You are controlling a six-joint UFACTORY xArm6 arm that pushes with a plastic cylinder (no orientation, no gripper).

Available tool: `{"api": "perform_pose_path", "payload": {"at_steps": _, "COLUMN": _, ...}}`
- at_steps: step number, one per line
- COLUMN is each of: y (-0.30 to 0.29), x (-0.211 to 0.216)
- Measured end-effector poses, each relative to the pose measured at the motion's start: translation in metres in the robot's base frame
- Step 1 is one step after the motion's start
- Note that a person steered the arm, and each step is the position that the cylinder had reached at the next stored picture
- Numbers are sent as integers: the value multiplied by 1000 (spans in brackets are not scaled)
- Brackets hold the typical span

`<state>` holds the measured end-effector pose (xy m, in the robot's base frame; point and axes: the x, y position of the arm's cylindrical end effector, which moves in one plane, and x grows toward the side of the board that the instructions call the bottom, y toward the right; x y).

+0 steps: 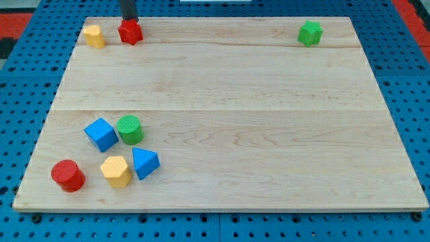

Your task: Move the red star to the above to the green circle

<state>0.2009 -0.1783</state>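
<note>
A pale wooden desk point(222, 121) carries small coloured plastic blocks. The red star block point(130, 31) sits near the view's top edge, far above the green circle block point(130, 129). My tip point(128, 20), the dark rod's bare end with no end effector to open or close, touches the red star's top edge. A yellow block point(94, 36) lies just left of the star.

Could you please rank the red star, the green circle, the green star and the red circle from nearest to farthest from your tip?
My tip sits at the view's top left.
1. Red star, right below the tip.
2. Green circle, lower left cluster.
3. Red circle, bottom left corner.
4. Green star, top right.
</note>
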Motion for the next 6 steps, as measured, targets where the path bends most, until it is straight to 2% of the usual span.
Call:
{"api": "perform_pose_path", "payload": {"at_steps": 1, "y": 5, "x": 31}}
{"api": "perform_pose_path", "payload": {"at_steps": 2, "y": 8, "x": 79}}
{"api": "perform_pose_path", "payload": {"at_steps": 3, "y": -30, "x": 134}}
{"api": "perform_pose_path", "payload": {"at_steps": 4, "y": -17, "x": 161}}
{"api": "perform_pose_path", "payload": {"at_steps": 5, "y": 2, "x": 144}}
{"api": "perform_pose_path", "payload": {"at_steps": 6, "y": 17, "x": 175}}
